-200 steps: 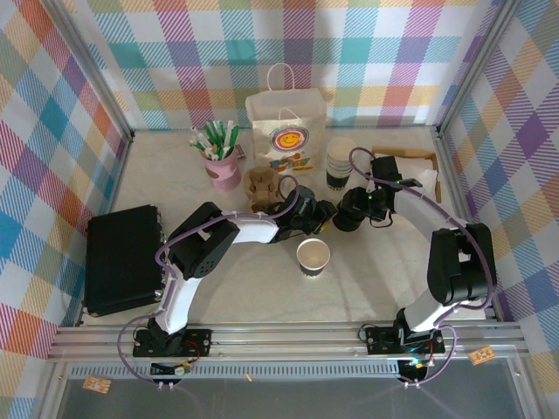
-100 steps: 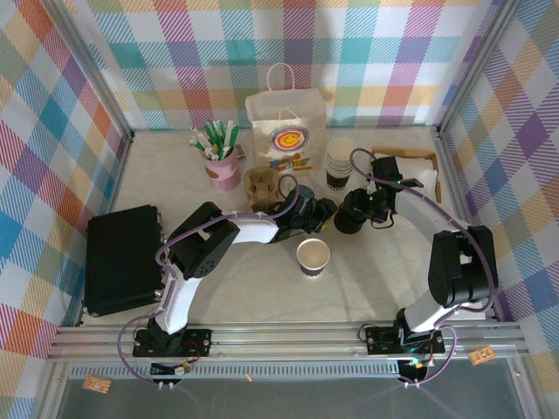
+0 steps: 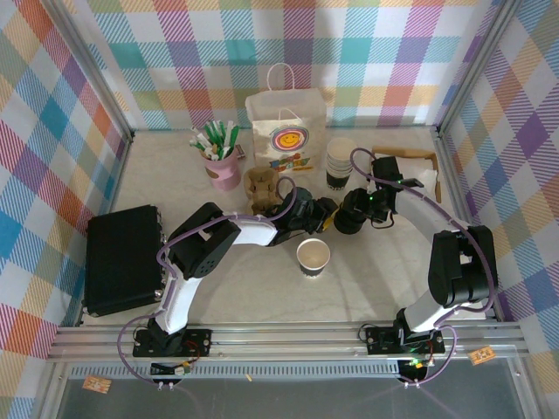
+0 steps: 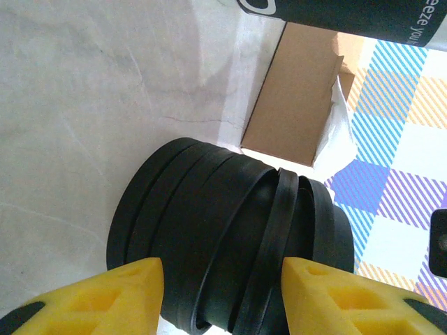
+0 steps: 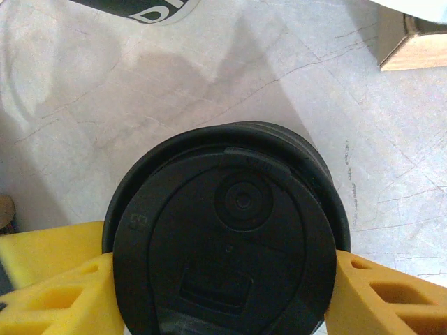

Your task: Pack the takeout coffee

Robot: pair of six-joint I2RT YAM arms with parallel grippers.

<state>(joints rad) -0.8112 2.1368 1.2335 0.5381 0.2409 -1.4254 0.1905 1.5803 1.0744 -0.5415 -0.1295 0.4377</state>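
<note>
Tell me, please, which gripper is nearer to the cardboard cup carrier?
Left. The left gripper is just right of the cardboard cup carrier; the right gripper, closed on the black lids, is farther right.

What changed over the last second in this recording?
Barely anything. The left gripper nudged slightly farther back, jaws in front of the stack of black lids. The right gripper stayed clamped on that stack; the open paper cup, the paper bag and the black case did not move.
</note>
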